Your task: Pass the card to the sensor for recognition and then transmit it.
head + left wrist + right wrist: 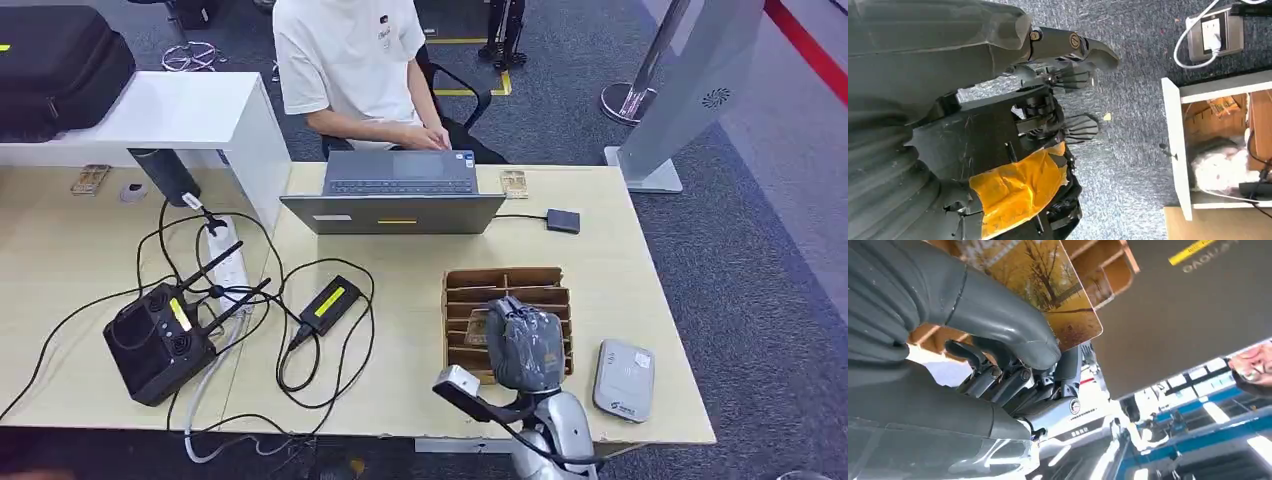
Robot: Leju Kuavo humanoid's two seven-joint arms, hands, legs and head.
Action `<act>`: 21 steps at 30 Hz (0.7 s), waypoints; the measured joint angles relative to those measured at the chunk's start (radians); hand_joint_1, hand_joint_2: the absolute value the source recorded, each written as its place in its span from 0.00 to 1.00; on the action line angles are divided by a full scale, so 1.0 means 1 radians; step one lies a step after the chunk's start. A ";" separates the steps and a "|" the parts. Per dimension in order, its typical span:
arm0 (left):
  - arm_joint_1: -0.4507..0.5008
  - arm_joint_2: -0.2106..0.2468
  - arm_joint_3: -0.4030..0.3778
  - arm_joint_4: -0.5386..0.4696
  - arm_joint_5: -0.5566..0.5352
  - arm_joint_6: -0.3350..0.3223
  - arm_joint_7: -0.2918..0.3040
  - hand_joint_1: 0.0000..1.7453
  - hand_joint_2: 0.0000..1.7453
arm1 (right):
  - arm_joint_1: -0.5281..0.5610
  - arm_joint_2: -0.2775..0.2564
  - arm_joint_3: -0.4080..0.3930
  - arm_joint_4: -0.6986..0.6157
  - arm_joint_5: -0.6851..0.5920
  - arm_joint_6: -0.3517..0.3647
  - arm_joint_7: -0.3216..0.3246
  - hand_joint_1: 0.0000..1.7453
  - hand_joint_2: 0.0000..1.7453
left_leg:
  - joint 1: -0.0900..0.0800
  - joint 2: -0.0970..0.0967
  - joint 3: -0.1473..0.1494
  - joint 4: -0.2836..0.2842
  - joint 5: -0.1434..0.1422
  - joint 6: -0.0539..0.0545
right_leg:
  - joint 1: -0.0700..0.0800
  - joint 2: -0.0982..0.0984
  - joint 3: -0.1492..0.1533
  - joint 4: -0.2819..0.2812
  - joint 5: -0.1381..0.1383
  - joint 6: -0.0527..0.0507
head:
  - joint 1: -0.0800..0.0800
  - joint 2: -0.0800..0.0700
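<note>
Head view: right hand (525, 345) sits over the cardboard slotted card rack (505, 290) on the wooden desk (420, 400), near the robot's edge. Hand's back faces the camera, so fingers and most of the card are hidden there. Grey card sensor (623, 380) lies flat on the desk just to the right of the rack, apart from the hand. Beyond the rack: open laptop (395, 195) w/ a person in a white T-shirt (350, 60) seated behind it, hands together off the keyboard. Left part of desk: black remote controller w/ antennas (160, 345), a black power brick w/ yellow label (330, 303), a power strip (232, 265), tangled cables.

Right wrist view adds what the head view lacks: card (1060, 287), printed w/ an autumn-tree picture, is pinched between the thick grey thumb (1003, 322) and the darker fingers (998, 377) below it. Right hand closed on the card; card edge projects past the thumb tip, rack slots just behind it, laptop's dark lid beyond.

Left wrist view: left hand (1048, 120) hangs over grey carpet (1128, 150), fingers spread apart, holding nothing. Yellow tape patch on its palm side. A floor socket (1213, 32) and a white cabinet (1178, 150) lie beyond.
</note>
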 joint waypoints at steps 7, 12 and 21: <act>-0.001 0.000 0.000 0.000 -0.001 -0.005 0.002 0.00 1.00 | -0.017 0.000 0.021 -0.003 -0.044 0.000 0.013 1.00 1.00 | 0.000 0.000 0.000 0.000 0.000 0.000 | 0.000 0.000 0.000 0.000 0.000 0.000 | 0.000 0.000; -0.001 0.002 0.000 0.000 -0.010 -0.010 0.003 0.00 1.00 | -0.081 0.001 0.066 -0.008 -0.151 0.000 0.062 1.00 1.00 | 0.000 0.000 0.000 0.000 0.002 0.001 | 0.000 0.000 0.000 0.000 0.001 0.001 | 0.000 0.000; -0.012 0.001 -0.001 0.000 -0.037 -0.022 0.040 0.00 1.00 | -0.325 -0.007 0.229 -0.046 -0.178 0.002 0.308 1.00 1.00 | -0.002 0.000 -0.002 0.000 0.006 0.004 | -0.002 0.000 -0.003 0.000 0.004 0.003 | 0.000 0.000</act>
